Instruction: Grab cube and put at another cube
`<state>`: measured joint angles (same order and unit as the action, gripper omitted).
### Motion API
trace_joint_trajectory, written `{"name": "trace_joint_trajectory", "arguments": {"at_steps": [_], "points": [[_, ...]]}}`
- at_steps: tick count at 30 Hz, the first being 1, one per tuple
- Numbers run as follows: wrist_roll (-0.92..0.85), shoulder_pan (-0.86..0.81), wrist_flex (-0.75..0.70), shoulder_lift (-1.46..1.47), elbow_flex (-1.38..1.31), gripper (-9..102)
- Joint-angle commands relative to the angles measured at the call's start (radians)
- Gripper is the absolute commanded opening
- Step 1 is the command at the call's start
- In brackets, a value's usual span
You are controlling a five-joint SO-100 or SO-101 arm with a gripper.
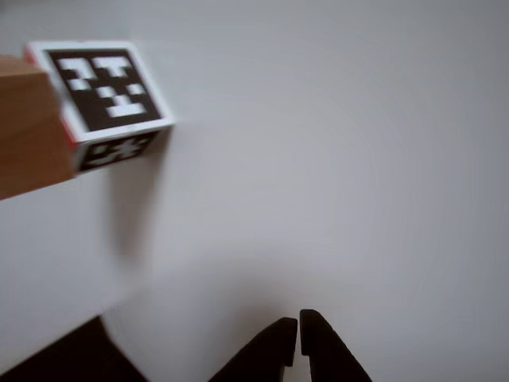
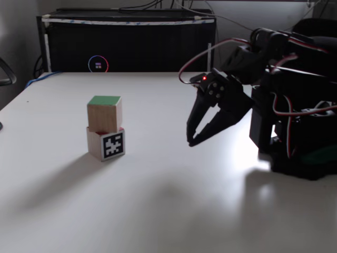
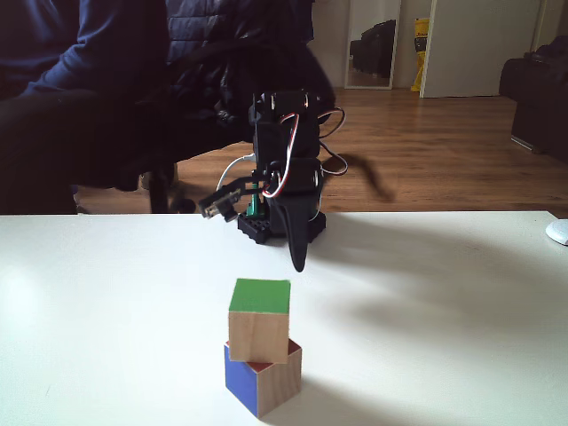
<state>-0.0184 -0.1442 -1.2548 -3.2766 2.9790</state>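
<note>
Looking down past the gripper (image 1: 298, 334) in the other view, its two dark fingertips sit nearly pressed together with only a thin slit between them, holding nothing and hanging over the bare white table (image 1: 334, 159). Up and to the left of the tips, well apart, another cube (image 1: 107, 99) shows a black-and-white marker pattern on two faces, and the cube (image 1: 28, 127), plain wood, overlaps it at the left edge. The picture is blurred, so finer contact there is hard to judge.

A fixed view from the side shows the gripper (image 2: 190, 141) pointing down and left, its fingers close together and empty, tips just above the table (image 2: 158, 200). The cube (image 2: 104, 113) stands to the left of the gripper, well apart, green face up, resting on another cube (image 2: 106, 144), slightly twisted against it. This view shows the marker face and the stacking plainly.

Another fixed view, facing the arm, has the gripper (image 3: 299, 262) hanging behind the stack, seen edge-on, so the finger gap cannot be told. The cube (image 3: 259, 319) sits in front of it atop another cube (image 3: 262, 382), whose blue side and red top edge appear on this side. A person in dark clothing (image 3: 89, 80) sits beyond the table (image 3: 444, 293).
</note>
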Motion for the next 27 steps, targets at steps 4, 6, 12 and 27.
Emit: {"name": "trace_joint_trajectory", "arguments": {"at_steps": [4,6,12,27], "points": [[-0.017,-0.041,-0.034,-0.012,-0.011,0],[-0.018,-0.041,-0.034,-0.012,-0.011,0],[-0.02,-0.035,-0.034,-0.012,-0.011,0],[0.006,-0.063,-0.034,-0.012,-0.011,0]]}}
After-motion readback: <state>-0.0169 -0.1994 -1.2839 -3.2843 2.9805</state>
